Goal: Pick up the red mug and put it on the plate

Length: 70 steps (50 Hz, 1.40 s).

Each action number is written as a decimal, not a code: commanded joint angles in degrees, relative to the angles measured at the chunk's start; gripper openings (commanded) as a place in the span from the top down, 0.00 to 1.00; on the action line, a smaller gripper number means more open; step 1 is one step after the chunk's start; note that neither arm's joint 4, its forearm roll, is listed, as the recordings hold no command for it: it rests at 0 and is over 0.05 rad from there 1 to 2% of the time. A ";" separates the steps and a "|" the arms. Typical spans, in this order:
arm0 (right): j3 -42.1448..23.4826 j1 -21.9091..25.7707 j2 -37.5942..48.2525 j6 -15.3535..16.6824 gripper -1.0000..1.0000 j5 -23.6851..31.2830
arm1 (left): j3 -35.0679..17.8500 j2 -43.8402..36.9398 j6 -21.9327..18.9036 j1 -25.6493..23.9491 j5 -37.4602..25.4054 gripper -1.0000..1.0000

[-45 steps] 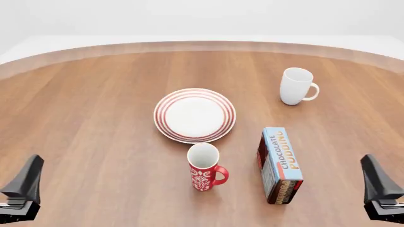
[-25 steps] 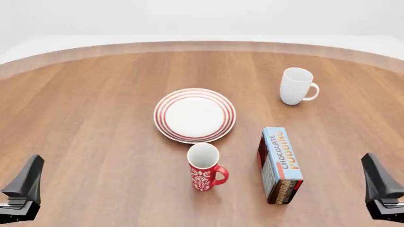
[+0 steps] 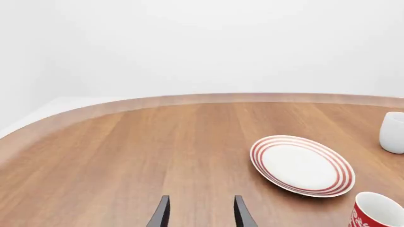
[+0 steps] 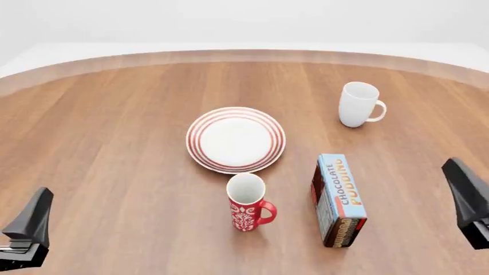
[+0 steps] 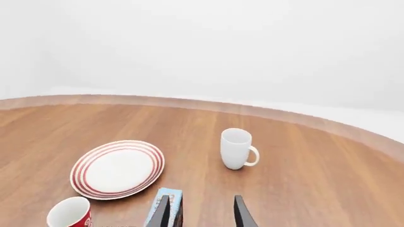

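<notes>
The red mug [image 4: 248, 202] stands upright near the table's front, white inside, its handle toward the right; it also shows in the left wrist view [image 3: 377, 213] and the right wrist view [image 5: 71, 213]. Just behind it lies the plate [image 4: 235, 139], white with red rings [image 3: 302, 165] [image 5: 117, 168]. My left gripper [image 4: 29, 220] hovers at the front left corner, open and empty [image 3: 198, 213]. At the front right, my right gripper [image 4: 468, 197] is open and empty as well [image 5: 200, 212]. Both are far from the mug.
A plain white mug [image 4: 358, 104] stands at the back right [image 5: 237, 148]. A chocolate pudding box [image 4: 338, 199] lies right of the red mug, between it and my right gripper. The table's curved far edge [image 4: 244, 55] runs across the back.
My right gripper has risen and shifted slightly right in the front view. The left gripper and all objects have not moved.
</notes>
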<state>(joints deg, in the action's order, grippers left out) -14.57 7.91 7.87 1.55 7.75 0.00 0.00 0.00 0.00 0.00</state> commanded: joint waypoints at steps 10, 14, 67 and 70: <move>-12.38 11.70 12.87 8.92 0.00 4.45 | 0.00 0.00 0.00 0.00 0.00 0.00; -13.78 13.89 15.29 12.19 0.00 6.23 | 0.00 0.00 0.00 0.00 0.00 0.00; -23.63 24.07 34.51 12.60 0.00 14.43 | 0.00 0.00 0.00 0.00 0.00 0.00; -23.06 24.67 35.47 12.46 0.00 13.89 | 0.00 0.00 0.00 0.00 0.00 0.00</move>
<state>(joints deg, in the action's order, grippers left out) -37.63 30.81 40.08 14.22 22.04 0.00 0.00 0.00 0.00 0.00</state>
